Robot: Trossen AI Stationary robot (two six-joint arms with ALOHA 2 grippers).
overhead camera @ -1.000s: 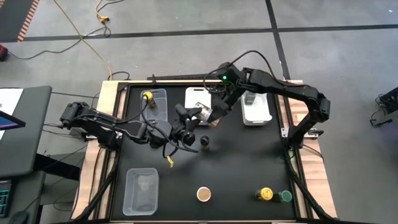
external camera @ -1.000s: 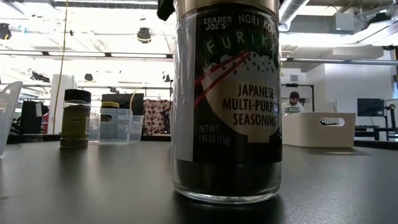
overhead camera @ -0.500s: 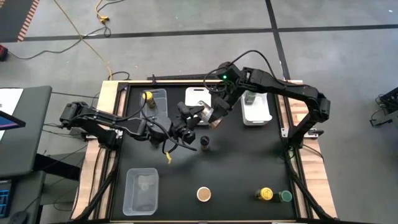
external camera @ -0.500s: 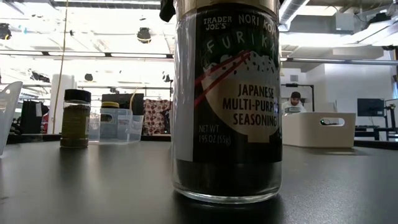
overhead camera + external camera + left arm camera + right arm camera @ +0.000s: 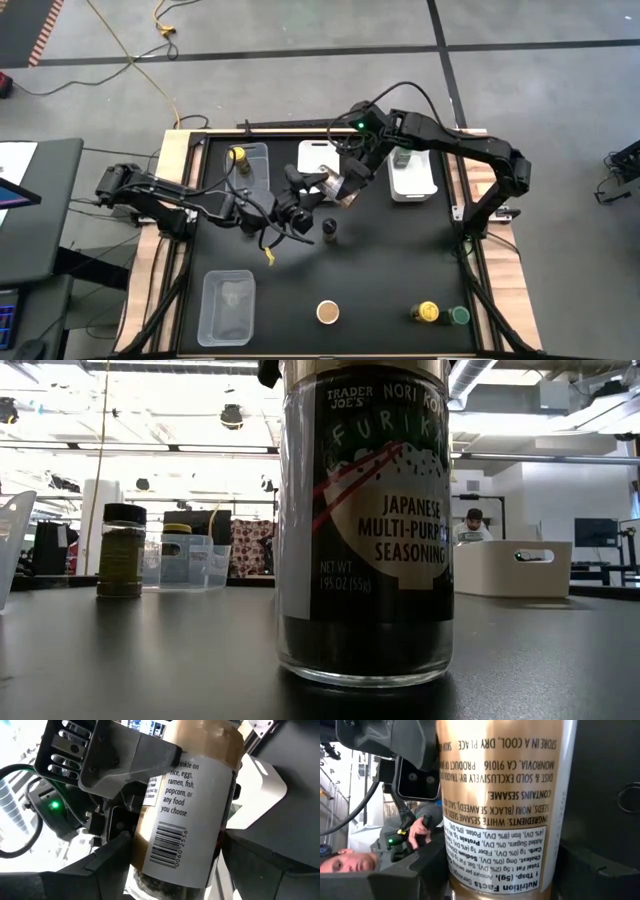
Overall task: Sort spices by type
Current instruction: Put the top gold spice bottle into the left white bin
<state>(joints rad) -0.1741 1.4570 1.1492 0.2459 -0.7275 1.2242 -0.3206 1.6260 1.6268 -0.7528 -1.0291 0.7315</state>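
Both grippers, left (image 5: 303, 198) and right (image 5: 347, 187), meet above the surface (image 5: 400, 260), each set of jaws grasping one tan-topped spice jar (image 5: 329, 185) held between them, tilted

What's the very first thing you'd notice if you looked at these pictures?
Both robot arms meet over the middle of the black table, the left gripper and right gripper each closed on one gold-labelled furikake seasoning jar held in the air. Another tall dark furikake jar with a tan lid stands so close to the low camera that it fills that view.
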